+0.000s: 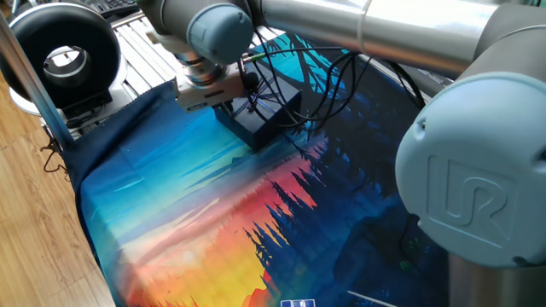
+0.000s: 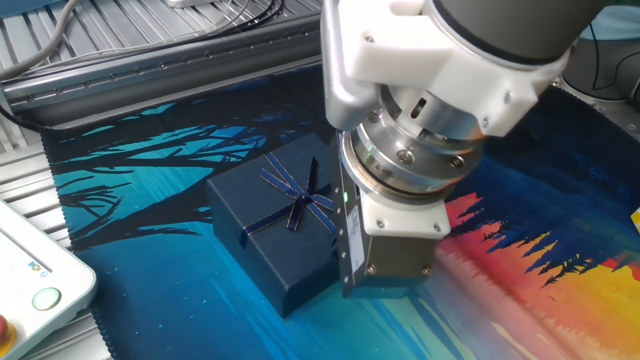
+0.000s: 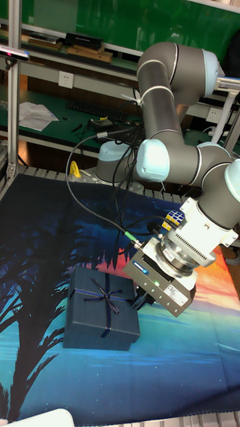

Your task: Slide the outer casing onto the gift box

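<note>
The outer casing (image 2: 285,225) is a square dark navy sleeve with a thin ribbon bow on top. It lies flat on the printed mat and also shows in the tall fixed view (image 3: 100,317) and in both fixed views (image 1: 260,119). My gripper (image 3: 141,299) is above the mat, close against the casing's right side. Its grey body (image 2: 395,245) hides the fingers in both fixed views. In the tall view only dark finger parts show beside the casing, and their spacing is unclear. The gift box is hidden from every view.
A colourful sunset mat (image 1: 196,222) covers the table. A black ring-shaped device (image 1: 60,55) stands beyond the mat's corner. A white console with a green button (image 2: 35,290) sits at the mat's edge. Loose cables (image 1: 294,77) hang over the casing.
</note>
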Motion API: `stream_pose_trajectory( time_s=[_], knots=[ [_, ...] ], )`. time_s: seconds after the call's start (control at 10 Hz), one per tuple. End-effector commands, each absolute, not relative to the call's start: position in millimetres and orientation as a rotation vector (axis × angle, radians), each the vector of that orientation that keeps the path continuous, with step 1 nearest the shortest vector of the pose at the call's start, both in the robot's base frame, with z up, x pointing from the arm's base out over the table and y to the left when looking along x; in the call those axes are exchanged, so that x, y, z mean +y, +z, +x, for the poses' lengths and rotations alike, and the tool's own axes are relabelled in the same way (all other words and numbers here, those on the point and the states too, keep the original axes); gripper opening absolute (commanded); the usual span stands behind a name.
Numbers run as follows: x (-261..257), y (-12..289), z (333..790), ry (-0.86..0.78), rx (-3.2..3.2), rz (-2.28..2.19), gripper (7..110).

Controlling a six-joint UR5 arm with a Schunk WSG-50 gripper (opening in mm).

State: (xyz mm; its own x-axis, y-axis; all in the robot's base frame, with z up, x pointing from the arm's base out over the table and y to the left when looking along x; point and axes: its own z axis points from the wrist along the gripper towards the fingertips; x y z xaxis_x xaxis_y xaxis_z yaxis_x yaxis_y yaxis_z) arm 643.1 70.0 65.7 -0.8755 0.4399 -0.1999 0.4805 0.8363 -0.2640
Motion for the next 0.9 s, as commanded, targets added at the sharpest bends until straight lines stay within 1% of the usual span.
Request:
stream_pose_trajectory(
  time_s=[0.0, 0.3, 0.4, 0.5, 0.6, 0.7, 0.8],
  knots=[
    [60, 61, 646, -0.466, 2.868, 0.697, 7],
    [42, 60, 649, -0.542, 2.833, 0.640, 7],
    [43, 60, 649, -0.581, 2.813, 0.641, 7],
    [63, 58, 650, -0.550, 2.798, 0.707, 7],
    [95, 58, 649, -0.444, 2.832, 0.802, 7],
    [113, 65, 648, -0.366, 2.865, 0.861, 7],
    [132, 63, 646, -0.170, 2.911, 0.926, 7]
  ],
)
